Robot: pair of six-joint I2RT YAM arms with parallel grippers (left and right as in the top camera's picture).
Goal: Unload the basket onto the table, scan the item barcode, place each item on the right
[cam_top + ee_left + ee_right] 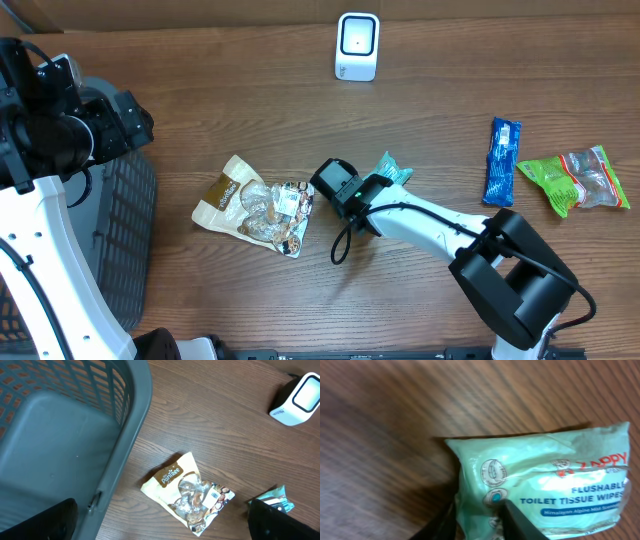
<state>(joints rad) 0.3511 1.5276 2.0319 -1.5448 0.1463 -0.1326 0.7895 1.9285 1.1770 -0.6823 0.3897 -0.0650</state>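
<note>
One grey basket [130, 230] at far left, with the left claw [161, 507] above its rim, jaws spread wide and holding nothing. Four packaged items in all, plus one scanner and two arms. First is a tan and clear snack pouch [255, 208], flat, left of centre. The white scanner [357, 45] stands alone at the far edge of the table, well apart from everything else.

Next comes the right claw [480, 510], low on the table just right of the snack pouch. The pale green wipes pack [540, 485], the task's item, lies flat with its near end between the claw's two fingers. One finger [520, 522] overlaps the printed face and the other sits just off the pack's edge. The jaws are narrow, but I cannot tell whether they actually pinch it.

One blue bar wrapper [503, 160] and one green pouch [575, 180] lie near each other at right. The table [200, 90] is brown wood grain; the room is hardly visible.
</note>
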